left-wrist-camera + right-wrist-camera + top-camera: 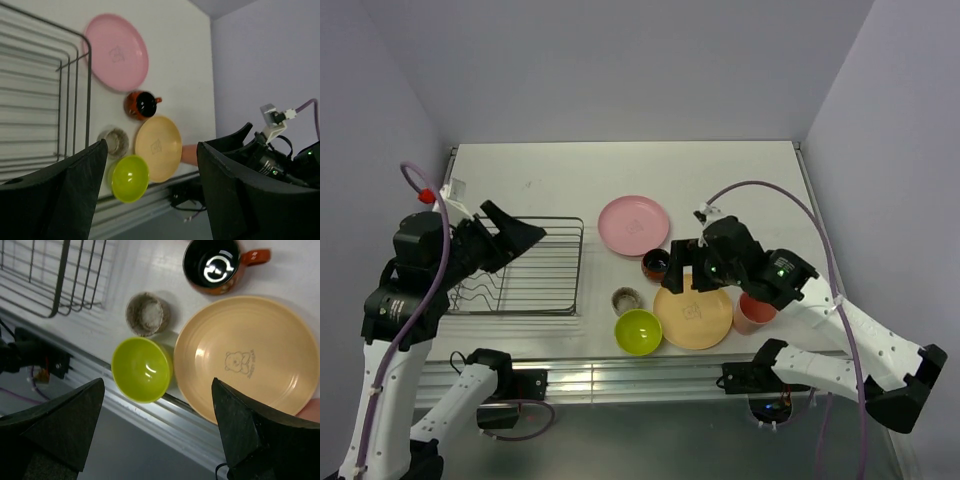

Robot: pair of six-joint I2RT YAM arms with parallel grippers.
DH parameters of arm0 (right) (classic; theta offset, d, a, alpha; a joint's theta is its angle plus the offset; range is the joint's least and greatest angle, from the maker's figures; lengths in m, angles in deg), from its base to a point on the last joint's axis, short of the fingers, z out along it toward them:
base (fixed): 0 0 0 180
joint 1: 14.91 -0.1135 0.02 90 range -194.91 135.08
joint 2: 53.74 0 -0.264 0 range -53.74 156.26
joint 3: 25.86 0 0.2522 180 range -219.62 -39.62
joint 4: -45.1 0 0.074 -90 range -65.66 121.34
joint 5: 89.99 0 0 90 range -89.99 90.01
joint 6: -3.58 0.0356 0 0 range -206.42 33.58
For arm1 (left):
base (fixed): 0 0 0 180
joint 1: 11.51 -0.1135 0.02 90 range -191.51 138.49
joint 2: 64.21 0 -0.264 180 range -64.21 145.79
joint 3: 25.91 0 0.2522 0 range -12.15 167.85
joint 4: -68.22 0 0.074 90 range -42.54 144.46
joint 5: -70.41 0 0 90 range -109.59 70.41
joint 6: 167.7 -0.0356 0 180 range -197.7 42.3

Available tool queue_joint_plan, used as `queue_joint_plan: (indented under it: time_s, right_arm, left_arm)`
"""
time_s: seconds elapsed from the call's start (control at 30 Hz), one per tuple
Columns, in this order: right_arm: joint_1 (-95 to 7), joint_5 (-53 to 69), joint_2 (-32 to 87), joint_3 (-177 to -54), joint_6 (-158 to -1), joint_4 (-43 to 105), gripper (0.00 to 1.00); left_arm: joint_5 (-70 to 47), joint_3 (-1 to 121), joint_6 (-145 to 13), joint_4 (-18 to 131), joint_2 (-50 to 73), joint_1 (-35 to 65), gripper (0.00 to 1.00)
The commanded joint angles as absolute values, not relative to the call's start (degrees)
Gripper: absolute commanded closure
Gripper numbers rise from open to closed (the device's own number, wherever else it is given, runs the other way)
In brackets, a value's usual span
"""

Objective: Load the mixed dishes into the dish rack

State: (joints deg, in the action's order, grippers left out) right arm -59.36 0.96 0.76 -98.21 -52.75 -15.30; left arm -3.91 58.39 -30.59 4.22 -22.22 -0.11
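Observation:
The dark wire dish rack (535, 268) stands empty at the left; it also shows in the left wrist view (89, 75) and in the right wrist view (62, 275). The pink plate (634, 225), red-orange mug (656, 264), beige-grey cup (627, 299), lime-green bowl (638, 331), yellow-orange plate (695, 312) and salmon-pink cup (754, 314) all sit on the table to the rack's right. My left gripper (515, 232) is open and empty, raised above the rack. My right gripper (688, 272) is open and empty, above the yellow-orange plate's left part, beside the red-orange mug.
The lime-green bowl (142, 370) and the yellow-orange plate (245, 355) lie close to the table's front metal rail (620, 378). Grey walls close in the left, back and right. A small white camera mount sits on my left arm.

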Motion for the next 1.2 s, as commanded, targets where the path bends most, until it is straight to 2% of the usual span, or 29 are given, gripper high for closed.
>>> queue_joint_plan:
  time_s: [0.0, 0.17, 0.27, 0.57, 0.6, 0.63, 0.87, 0.97, 1.0, 1.07, 1.17]
  right_arm:
    - [-63.0, 0.9, 3.5, -95.7, -51.0, -14.3, 0.05]
    - [-71.2, -2.6, 15.1, -96.0, -50.7, -12.1, 0.07]
    - [-71.4, -2.4, 21.7, -97.1, -50.4, -12.5, 0.16]
    - [-72.5, -1.6, 26.1, -92.6, -50.5, -6.6, 0.35]
    - [-72.6, -1.4, 26.1, -92.2, -50.4, -5.5, 0.44]
    - [-72.6, -1.3, 26.2, -91.0, -50.6, -4.8, 0.47]
    - [-72.7, -0.7, 28.2, -87.7, -51.3, -1.6, 0.52]
    - [-72.8, -0.5, 28.3, -87.2, -51.8, -0.8, 0.65]
    - [-72.9, -0.6, 28.4, -87.3, -52.0, -0.8, 0.8]
    - [-72.9, -1.0, 28.4, -88.3, -52.3, -2.1, 0.99]
    - [-72.9, -2.0, 27.6, -92.0, -52.8, -5.0, 1.0]
  left_arm:
    - [-1.2, 55.5, -33.3, -4.3, -20.8, 1.3, 0.23]
    - [-5.9, 56.7, -34.4, -6.3, -16.1, 7.4, 0.26]
    - [-5.5, 58.6, -34.0, -5.6, -13.7, 10.0, 0.27]
    - [-2.9, 59.2, -30.6, 0.1, -12.4, 11.9, 0.29]
    - [-3.4, 59.4, -30.8, 0.0, -12.6, 11.9, 0.29]
    - [-3.7, 59.6, -30.9, -0.2, -12.9, 12.0, 0.3]
    - [-4.1, 59.7, -31.8, -2.8, -14.6, 12.1, 0.31]
    - [-3.6, 60.6, -32.9, -3.5, -13.9, 12.2, 0.34]
    - [-3.7, 61.1, -33.3, -4.1, -13.6, 12.2, 0.34]
    - [-4.4, 63.0, -35.0, -4.5, -12.0, 12.6, 0.34]
    - [-7.3, 67.2, -38.1, -4.9, -9.1, 13.7, 0.33]
